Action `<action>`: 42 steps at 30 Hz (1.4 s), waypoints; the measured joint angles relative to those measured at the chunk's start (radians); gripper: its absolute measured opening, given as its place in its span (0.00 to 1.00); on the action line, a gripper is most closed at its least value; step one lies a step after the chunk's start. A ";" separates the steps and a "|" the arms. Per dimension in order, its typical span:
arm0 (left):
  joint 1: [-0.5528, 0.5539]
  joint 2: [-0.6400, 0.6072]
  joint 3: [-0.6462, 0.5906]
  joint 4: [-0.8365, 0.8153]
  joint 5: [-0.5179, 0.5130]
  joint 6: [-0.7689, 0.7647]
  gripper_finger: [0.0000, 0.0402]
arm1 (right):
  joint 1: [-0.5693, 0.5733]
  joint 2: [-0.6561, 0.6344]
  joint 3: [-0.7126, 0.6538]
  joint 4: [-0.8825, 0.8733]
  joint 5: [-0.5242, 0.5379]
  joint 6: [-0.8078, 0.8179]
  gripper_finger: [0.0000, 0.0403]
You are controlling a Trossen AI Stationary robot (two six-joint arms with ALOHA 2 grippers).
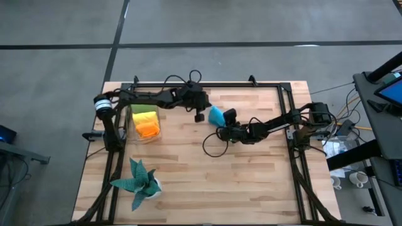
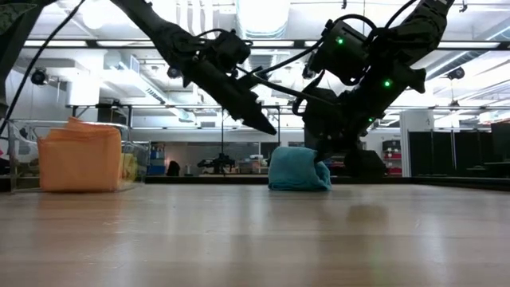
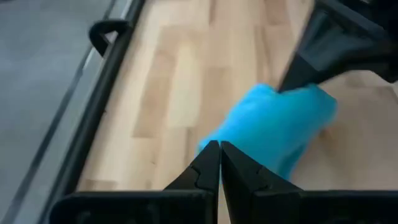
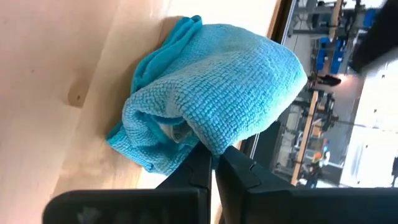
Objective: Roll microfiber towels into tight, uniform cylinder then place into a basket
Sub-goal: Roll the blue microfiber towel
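A bright blue towel point(image 1: 216, 115), loosely rolled into a lump, lies on the wooden table near the middle. My right gripper point(image 4: 214, 155) comes from the table's right and is shut at the towel's end. My left gripper point(image 2: 269, 127) is shut with nothing in it. It hangs above the table, just left of the towel point(image 2: 299, 169) and clear of it. At the left stands the clear basket point(image 1: 155, 134) with lime green, yellow and orange towels point(image 1: 147, 129) inside. My right gripper pinches a fold at the blue towel's end point(image 4: 211, 142) between its two fingertips, slanting down from the table's right. How many layers it has cannot be told. The towel bulges beyond the tips, and its underside rests on the table point(image 2: 299, 185).
A black metal frame point(image 1: 207, 85) runs along the table's far, left and right sides. A teal spiky plant in a white pot point(image 1: 139, 183) stands near the front left. Bare wood lies in front of the towel.
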 joint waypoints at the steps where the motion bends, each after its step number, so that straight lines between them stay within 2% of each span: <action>1: 0.003 0.012 0.011 0.003 0.001 0.010 0.00 | 0.000 0.000 0.000 0.000 0.000 -0.014 0.02; 8: 0.045 0.097 0.067 0.007 0.015 0.024 0.00 | 0.006 -0.001 -0.002 0.004 -0.013 -0.052 0.02; 14: 0.053 0.167 0.148 0.089 0.023 0.026 0.00 | 0.010 -0.001 -0.004 0.009 -0.029 -0.052 0.02; 20: 0.053 0.223 0.214 0.014 0.077 0.027 0.00 | 0.009 -0.001 -0.004 0.009 -0.028 -0.052 0.02; 27: 0.047 0.211 0.213 -0.081 0.147 0.041 0.00 | 0.008 -0.001 -0.005 0.008 -0.023 -0.053 0.02; 36: 0.041 0.202 0.211 -0.240 0.159 0.042 0.00 | 0.008 -0.001 -0.006 0.008 -0.018 -0.053 0.02; 42: 0.019 0.197 0.210 -0.278 0.189 0.040 0.00 | 0.008 -0.001 -0.006 0.008 -0.017 -0.052 0.02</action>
